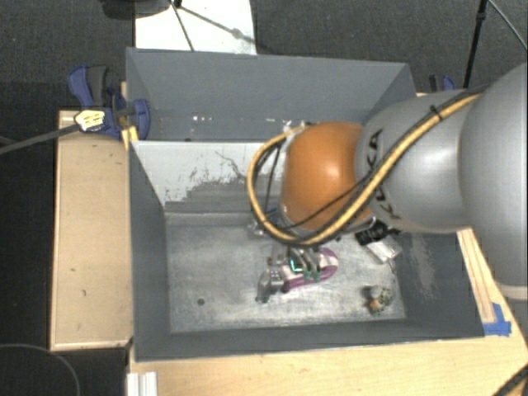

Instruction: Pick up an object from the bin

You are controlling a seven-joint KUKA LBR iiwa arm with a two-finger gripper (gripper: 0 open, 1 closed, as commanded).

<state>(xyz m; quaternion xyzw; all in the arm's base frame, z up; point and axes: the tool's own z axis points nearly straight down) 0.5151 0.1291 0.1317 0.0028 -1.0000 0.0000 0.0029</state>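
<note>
Bin (206, 246) of grey metal, seen from above, its floor mostly bare. A silver arm (445, 163) reaches in from the right, with an orange cover (322, 172) and looped cables at its wrist. Below the cover, the hand (285, 272) sits low, near the middle of the floor. It is right against a small purple thing (323, 269), flattish, with a green spot at its near end. Whether the hand is wide, narrow or gripping cannot be told, because the wrist hides much of it. A small brownish lump (378, 300) lies apart, toward the front right corner. A white and black scrap (378, 246) lies to the right, half under the arm. The step in hand looks like the grasp on the purple thing. To do it well, the hand should be centred across the narrow width of that thing before closing. It should be low enough to catch a flat shape, but not pressed into the metal floor. A straight lift would follow, kept away from the bin walls. The likely failure is the thin piece sliding out sideways.
</note>
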